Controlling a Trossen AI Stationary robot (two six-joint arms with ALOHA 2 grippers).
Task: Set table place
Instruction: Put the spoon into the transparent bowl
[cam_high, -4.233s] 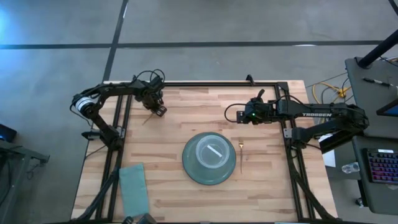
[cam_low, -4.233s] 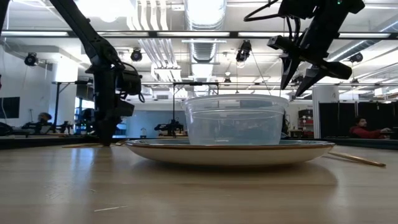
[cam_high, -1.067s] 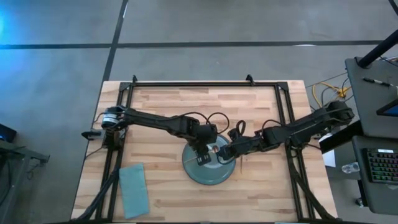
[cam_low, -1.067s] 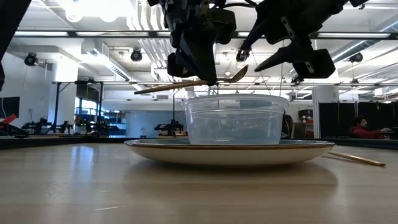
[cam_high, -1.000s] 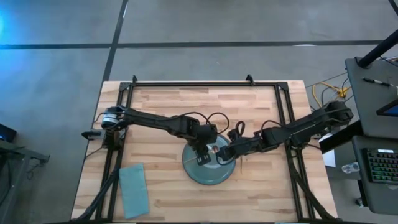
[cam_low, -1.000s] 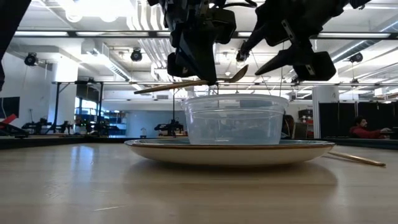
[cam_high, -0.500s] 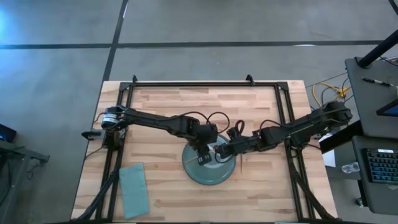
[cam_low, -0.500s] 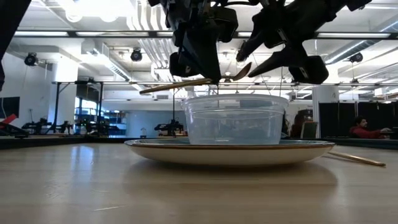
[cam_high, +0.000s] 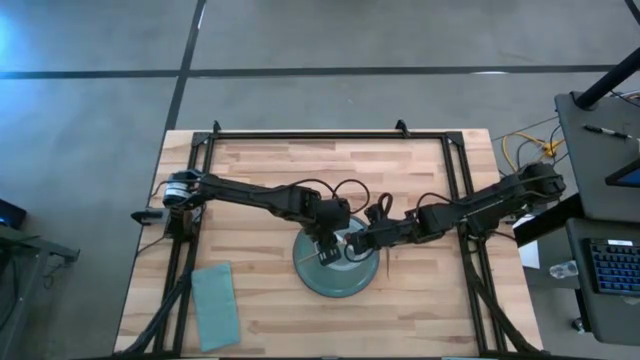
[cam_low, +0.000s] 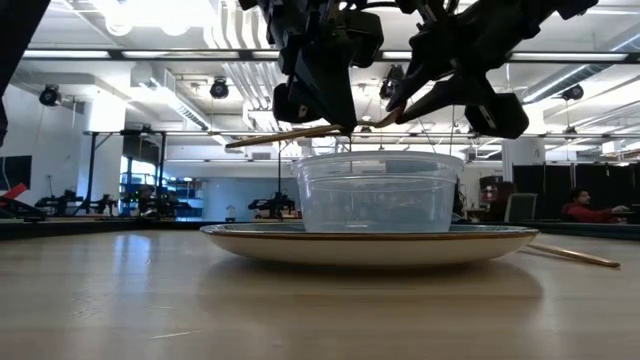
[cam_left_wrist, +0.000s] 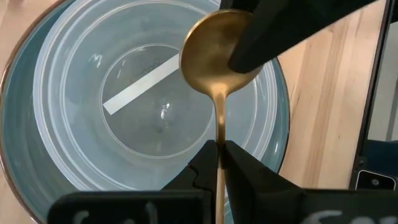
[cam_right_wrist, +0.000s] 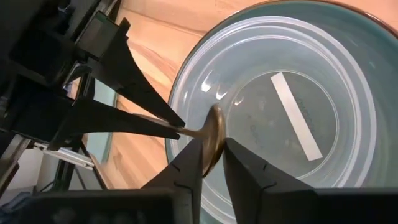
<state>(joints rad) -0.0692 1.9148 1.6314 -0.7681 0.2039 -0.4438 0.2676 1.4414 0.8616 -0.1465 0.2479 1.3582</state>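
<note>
A gold spoon hangs in the air over a clear plastic container. The container stands on a blue-grey plate in the middle of the table. My left gripper reaches in from the table's left and is shut on the spoon's handle. My right gripper comes from the right and has closed on the spoon's bowl. In the high view both grippers meet above the container, the left gripper beside the right gripper. My left gripper pinches the spoon's handle between its two fingers, close to the bowl end. The fingers come from above and lie across the handle. The long free end sticks out behind them, and the spoon hangs nearly level, clear of the container. My right gripper has the spoon's bowl between its two fingers, one finger over the hollow face and the other on the back. It comes slanting down from the table's right side. The spoon stays clear above the container.
A teal cloth lies at the table's near left. Another gold utensil lies on the table to the right of the plate. The black rail frame edges the table. A person sits far off in the room.
My right gripper has moved a little toward the left gripper and has shut around the spoon's bowl, where before its fingers stood wide apart. My left gripper and the spoon have moved from the table's left to above the container.
</note>
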